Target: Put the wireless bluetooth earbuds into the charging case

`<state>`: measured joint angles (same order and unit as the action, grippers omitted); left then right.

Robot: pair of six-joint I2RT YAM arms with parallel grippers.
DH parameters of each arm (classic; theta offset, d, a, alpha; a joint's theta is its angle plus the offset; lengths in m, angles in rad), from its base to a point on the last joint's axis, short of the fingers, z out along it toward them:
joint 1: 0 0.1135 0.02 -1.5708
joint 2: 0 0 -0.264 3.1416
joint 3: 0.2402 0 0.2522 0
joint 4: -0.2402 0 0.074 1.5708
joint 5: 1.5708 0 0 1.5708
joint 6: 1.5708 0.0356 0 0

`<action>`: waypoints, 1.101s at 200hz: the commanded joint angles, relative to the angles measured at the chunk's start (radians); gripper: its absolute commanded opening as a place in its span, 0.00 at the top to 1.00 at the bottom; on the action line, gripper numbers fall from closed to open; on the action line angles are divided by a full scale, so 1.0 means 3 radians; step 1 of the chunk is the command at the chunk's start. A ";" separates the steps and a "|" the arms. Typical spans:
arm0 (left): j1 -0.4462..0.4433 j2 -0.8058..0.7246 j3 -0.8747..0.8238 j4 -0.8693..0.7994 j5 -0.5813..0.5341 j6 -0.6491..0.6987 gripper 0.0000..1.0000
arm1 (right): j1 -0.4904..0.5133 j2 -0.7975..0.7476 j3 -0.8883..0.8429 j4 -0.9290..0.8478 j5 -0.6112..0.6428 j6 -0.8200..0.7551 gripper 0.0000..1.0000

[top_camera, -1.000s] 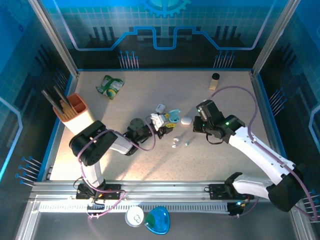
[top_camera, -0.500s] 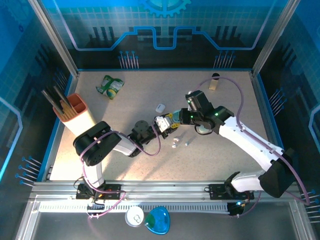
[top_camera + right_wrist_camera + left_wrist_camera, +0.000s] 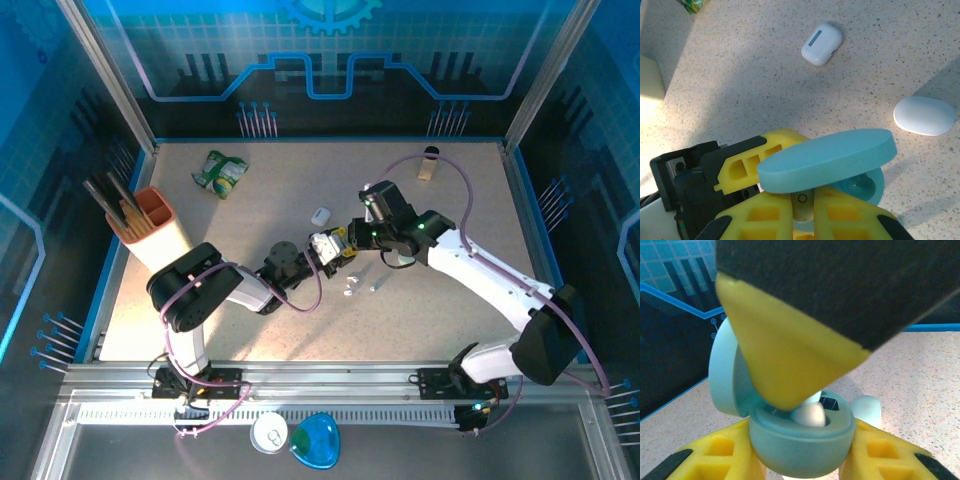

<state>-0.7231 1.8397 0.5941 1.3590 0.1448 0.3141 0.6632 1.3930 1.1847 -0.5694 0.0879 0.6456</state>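
Note:
A teal charging case [image 3: 800, 442] with its lid [image 3: 722, 372] swung open sits between the yellow fingers of my left gripper [image 3: 802, 452], which is shut on it. My right gripper [image 3: 803, 210] comes down on the case from above, shut on a white earbud [image 3: 803, 215] whose rounded end [image 3: 809, 416] rests in the case's well. From the right wrist, the teal lid [image 3: 827, 160] covers most of the case. In the top view both grippers meet at mid-table around the case [image 3: 343, 246]. Three more tiny earbuds [image 3: 352, 288] lie loose on the table just in front.
A white box-shaped case [image 3: 821, 44] lies behind the grippers, and a white pebble-shaped case [image 3: 924, 115] to their right. An orange tool holder [image 3: 150, 215] stands far left, a green packet [image 3: 220, 172] at back left, a small bottle [image 3: 430, 160] at back right.
My right arm has swung left and brought the earbud over and into the open case. The left gripper shifted slightly right with the case.

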 commanded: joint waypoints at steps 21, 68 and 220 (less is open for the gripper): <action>-0.0025 -0.0054 -0.0015 0.0124 -0.0007 -0.0006 0.68 | 0.0085 0.0132 0.0055 0.0032 0.0100 -0.0076 0.85; -0.0021 -0.0063 -0.0032 0.0133 -0.0065 -0.0076 0.68 | 0.0085 -0.0016 -0.0058 0.0147 0.0064 -0.0078 0.65; 0.0253 -0.0378 -0.0375 0.0143 0.0168 -0.0694 0.67 | -0.0903 -0.1032 -0.2006 0.0960 -0.0717 0.0520 0.56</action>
<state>-0.6533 1.7676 0.4961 1.3678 0.1539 0.1482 0.4229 1.0321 0.6327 -0.3458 -0.0055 0.7391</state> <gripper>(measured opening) 0.344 0.486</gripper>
